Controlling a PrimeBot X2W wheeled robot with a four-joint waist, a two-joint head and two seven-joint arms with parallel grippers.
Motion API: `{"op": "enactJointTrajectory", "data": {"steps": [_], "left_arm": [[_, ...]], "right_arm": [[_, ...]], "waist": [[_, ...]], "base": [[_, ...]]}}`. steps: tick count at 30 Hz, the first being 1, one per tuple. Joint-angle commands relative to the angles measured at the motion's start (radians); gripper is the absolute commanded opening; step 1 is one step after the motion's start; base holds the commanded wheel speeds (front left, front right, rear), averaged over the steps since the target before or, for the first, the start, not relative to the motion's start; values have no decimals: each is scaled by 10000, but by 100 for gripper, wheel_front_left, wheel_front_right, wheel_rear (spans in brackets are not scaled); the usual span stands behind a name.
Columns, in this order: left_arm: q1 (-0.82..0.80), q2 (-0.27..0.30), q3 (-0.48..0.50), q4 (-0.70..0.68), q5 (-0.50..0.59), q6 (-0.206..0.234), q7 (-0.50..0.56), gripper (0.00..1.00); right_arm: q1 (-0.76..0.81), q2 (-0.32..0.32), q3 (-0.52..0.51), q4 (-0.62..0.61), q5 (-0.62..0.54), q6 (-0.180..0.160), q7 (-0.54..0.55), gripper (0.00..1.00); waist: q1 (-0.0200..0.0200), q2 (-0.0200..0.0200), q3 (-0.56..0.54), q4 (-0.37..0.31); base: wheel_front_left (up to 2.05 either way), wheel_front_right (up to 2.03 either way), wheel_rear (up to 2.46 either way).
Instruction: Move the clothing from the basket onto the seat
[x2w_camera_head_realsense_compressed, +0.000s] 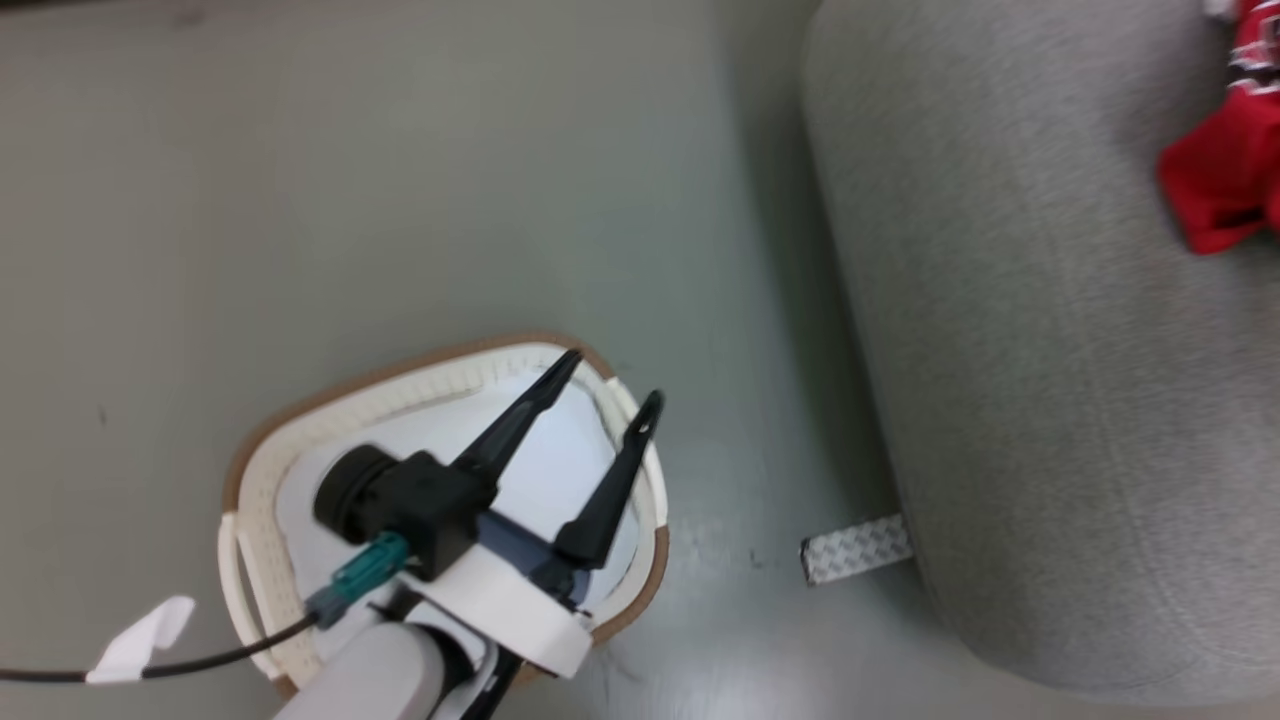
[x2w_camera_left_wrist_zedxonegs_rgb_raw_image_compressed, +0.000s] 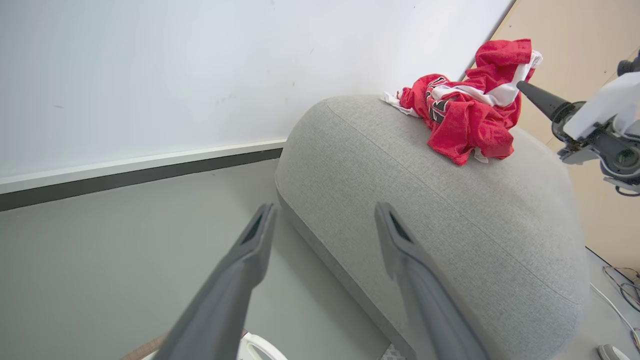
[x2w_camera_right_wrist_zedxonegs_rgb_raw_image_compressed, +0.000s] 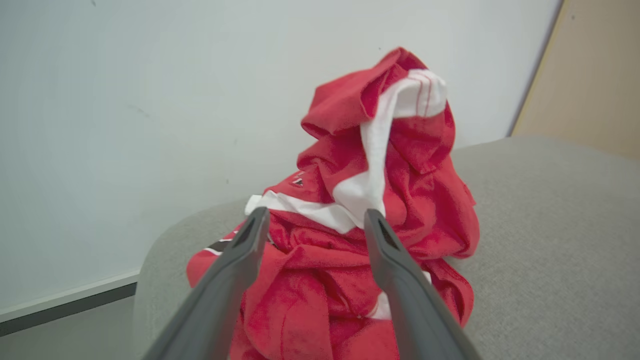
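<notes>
The clothing (x2w_camera_right_wrist_zedxonegs_rgb_raw_image_compressed: 390, 165), a crumpled red heap with white stripes, lies on the light grey seat (x2w_camera_right_wrist_zedxonegs_rgb_raw_image_compressed: 550, 225) and rises to a peak. My right gripper (x2w_camera_right_wrist_zedxonegs_rgb_raw_image_compressed: 315, 216) is open, its fingers spread on either side of the heap's lower part. In the left wrist view the clothing (x2w_camera_left_wrist_zedxonegs_rgb_raw_image_compressed: 465, 110) sits on the seat's (x2w_camera_left_wrist_zedxonegs_rgb_raw_image_compressed: 450, 215) far end. In the head view the cream basket (x2w_camera_head_realsense_compressed: 400, 385) with its brown rim stands on the floor left of the seat (x2w_camera_head_realsense_compressed: 1050, 350). My left gripper (x2w_camera_head_realsense_compressed: 610, 383) hangs open above its bare white bottom. The clothing (x2w_camera_head_realsense_compressed: 1225, 190) shows at the right edge.
A patterned grey strip (x2w_camera_head_realsense_compressed: 855, 550) lies on the floor at the seat's foot. A white wall with a dark baseboard (x2w_camera_left_wrist_zedxonegs_rgb_raw_image_compressed: 140, 170) runs behind the seat, beside a wooden panel (x2w_camera_left_wrist_zedxonegs_rgb_raw_image_compressed: 575, 40). Cables (x2w_camera_left_wrist_zedxonegs_rgb_raw_image_compressed: 620, 285) lie on the floor at the right.
</notes>
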Motion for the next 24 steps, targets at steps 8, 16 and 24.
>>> {"op": "enactJointTrajectory", "data": {"steps": [8, 16, 24], "left_arm": [[1495, -52, 729, 860, -648, 690, -959, 100], [3062, -428, 1649, 2108, -907, 953, -1407, 100], [4746, -1208, 3595, 2218, -171, 944, -1410, 100]], "right_arm": [[2992, 811, 1567, -2756, -499, -22, -29, 100], [5689, 1091, 2951, -4060, -1119, -24, -18, 100], [7134, 1291, 3878, -3997, -1310, -24, -17, 100]], "waist": [[-2, 0, -2289, -78], [-2, 0, -4060, 672], [-2, 0, -5368, 1032]], "base": [[0, 0, 0], [0, 0, 0], [0, 0, 0]]}}
